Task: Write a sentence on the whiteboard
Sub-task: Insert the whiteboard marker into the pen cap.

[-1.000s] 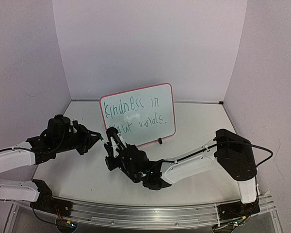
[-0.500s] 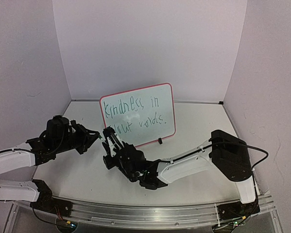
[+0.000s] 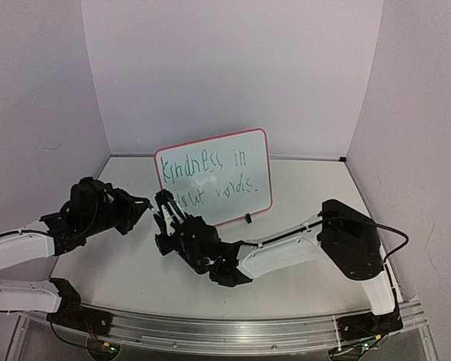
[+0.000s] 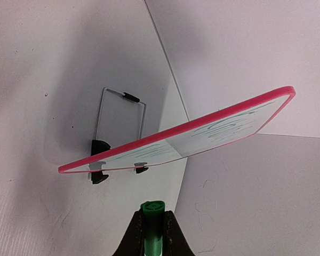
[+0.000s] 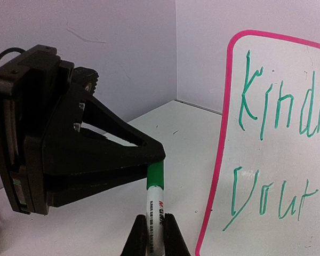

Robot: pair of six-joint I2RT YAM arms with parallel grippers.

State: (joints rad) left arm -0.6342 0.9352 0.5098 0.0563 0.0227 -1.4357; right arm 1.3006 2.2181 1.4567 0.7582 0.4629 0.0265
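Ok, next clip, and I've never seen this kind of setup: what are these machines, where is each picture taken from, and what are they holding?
The machines are a left arm and a right arm, robots bolted at the near edge of a table. The wide picture comes from a fixed camera above and behind them; the other two come from a camera on each wrist. On the table stands a red-framed whiteboard bearing a green handwritten sentence, "Kindness in your words." The right gripper is shut on the white barrel of a marker, and the left gripper is shut on its green end, probably the cap. They meet near the board's lower left corner.
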